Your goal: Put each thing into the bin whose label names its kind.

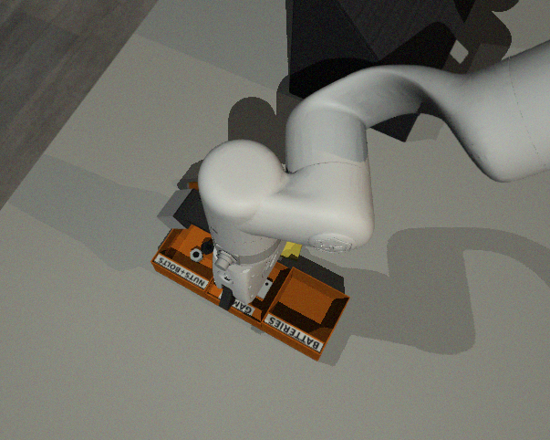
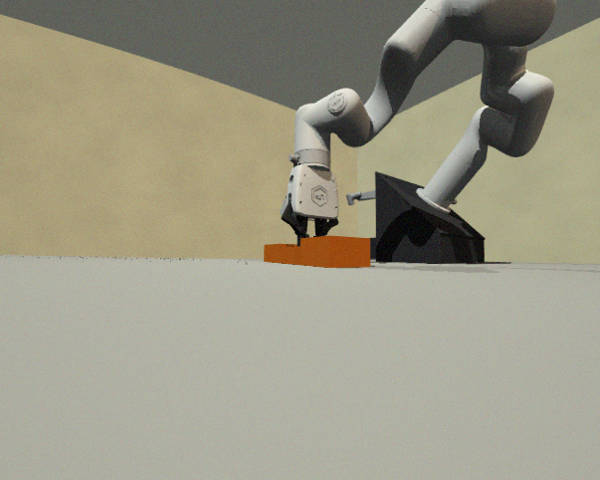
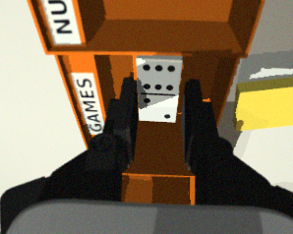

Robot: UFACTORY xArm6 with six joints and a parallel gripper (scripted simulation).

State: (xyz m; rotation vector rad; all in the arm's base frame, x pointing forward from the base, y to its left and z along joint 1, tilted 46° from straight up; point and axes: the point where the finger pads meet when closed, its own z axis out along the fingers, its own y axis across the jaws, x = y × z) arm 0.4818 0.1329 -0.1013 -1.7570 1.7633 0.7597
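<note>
The black two-fingered claw (image 3: 159, 98) points down into the middle orange box bin labelled GAMES (image 3: 66, 82), its fingers only narrowly parted. Between them, in the upper centre of the wrist view, is the white rectangular domino with black pips (image 3: 159, 72). The left finger (image 3: 125, 111) overlaps the domino's left edge, while a thin dark sliver shows between its right edge and the right finger (image 3: 194, 111), so the claw is slightly open and not clamping it. Whether the domino rests on the bin floor cannot be told. In the exterior view the fingertips reach just down to the top edge of the orange row. From the top view, the three bins stand side by side on the pale grey counter (image 1: 123, 355): the orange bin labelled NUTS+BOLTS (image 1: 163, 246) at the left with a small silver nut (image 1: 195, 254) inside, and the orange bin labelled BATTERIES (image 1: 291, 337) at the right. A yellow block (image 3: 270, 103) lies outside the bins, at the right of the wrist frame.
</note>
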